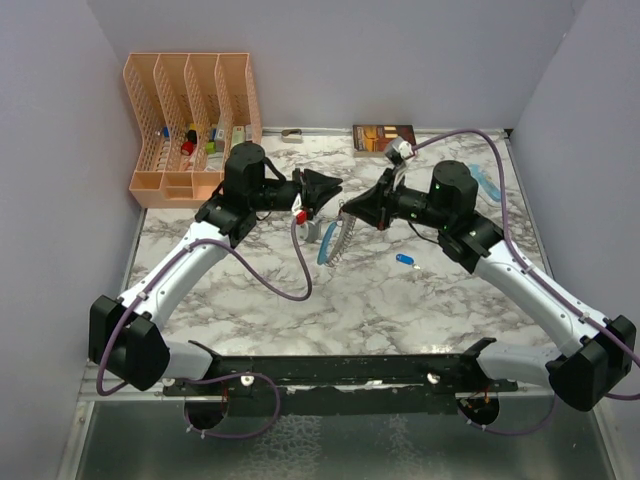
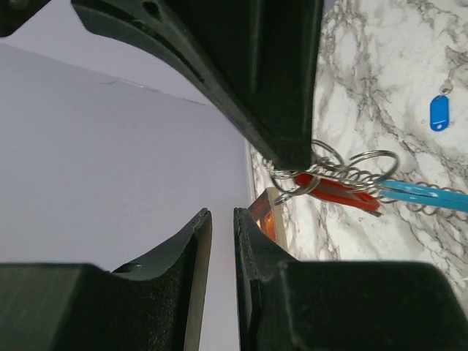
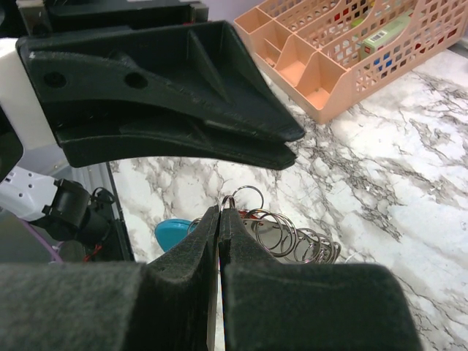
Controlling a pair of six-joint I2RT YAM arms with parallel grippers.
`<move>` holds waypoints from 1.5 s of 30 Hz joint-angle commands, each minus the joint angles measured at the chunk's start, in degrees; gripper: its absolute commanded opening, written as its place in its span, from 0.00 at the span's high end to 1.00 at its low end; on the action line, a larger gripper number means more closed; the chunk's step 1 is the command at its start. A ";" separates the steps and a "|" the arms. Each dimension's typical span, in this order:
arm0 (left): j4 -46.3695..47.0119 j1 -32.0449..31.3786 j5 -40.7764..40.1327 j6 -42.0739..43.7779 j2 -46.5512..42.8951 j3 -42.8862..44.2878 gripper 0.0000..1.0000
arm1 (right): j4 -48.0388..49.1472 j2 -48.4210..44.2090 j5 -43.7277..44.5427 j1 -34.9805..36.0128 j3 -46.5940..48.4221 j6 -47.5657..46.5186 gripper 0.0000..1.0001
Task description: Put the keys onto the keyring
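The keyring is hung above the middle of the table from the tip of the right gripper, with one key among its rings. The other key is laid on the table to the keyring's right. A rack is stood in the far left corner, and a box is set against the back wall.

The left arm and right arm share one build: white tubular links between chunky black joint housings, each trailed by a looping purple cable, both mounted on a black base bar with silver screws. A green light glows on the right wrist housing. The fingers are matte black wedges faced with grainy pads.
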 commanded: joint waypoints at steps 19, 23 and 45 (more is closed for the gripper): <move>-10.47 0.46 7.07 10.02 -1.05 2.92 0.78 | -1.20 2.79 -8.66 -2.89 4.21 2.25 0.99; -13.49 0.46 8.04 11.13 -1.00 3.79 0.79 | -0.58 3.19 -8.53 -3.02 4.59 2.45 0.99; -24.11 0.43 5.68 22.17 -0.15 5.33 0.80 | -1.01 3.16 -9.10 -3.50 5.32 2.74 0.99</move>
